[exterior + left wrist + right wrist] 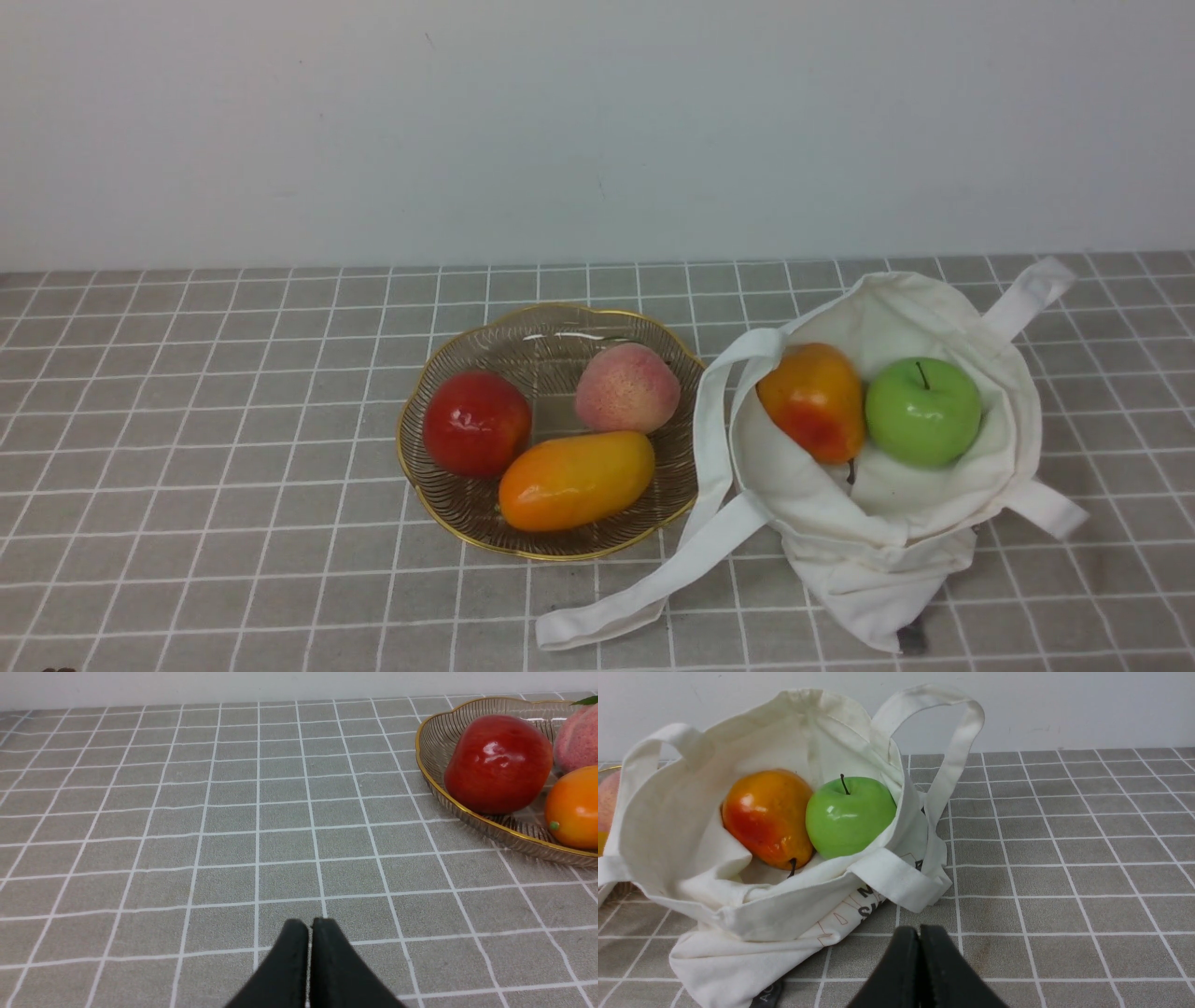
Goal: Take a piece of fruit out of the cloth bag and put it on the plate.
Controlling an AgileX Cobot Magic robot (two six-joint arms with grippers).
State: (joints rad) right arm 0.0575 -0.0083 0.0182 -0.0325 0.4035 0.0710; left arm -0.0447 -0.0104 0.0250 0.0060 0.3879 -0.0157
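Observation:
The elongated orange-yellow mango (576, 481) lies at the front of the clear gold-rimmed plate (551, 311). Its end also shows in the left wrist view (572, 807), on the plate (423, 760). The off-white cloth bag (896, 551) lies open to the right of the plate. My left gripper (309, 921) is shut and empty over bare table, left of the plate. My right gripper (919, 928) is shut and empty, close to the bag (752, 914) on its near right side. Neither gripper shows in the front view.
A red apple (477, 423) and a pink peach (626, 386) share the plate. A rounder orange-red fruit (814, 399) and a green apple (922, 411) sit in the bag. A bag strap (653, 579) trails toward the front edge. A white wall stands behind.

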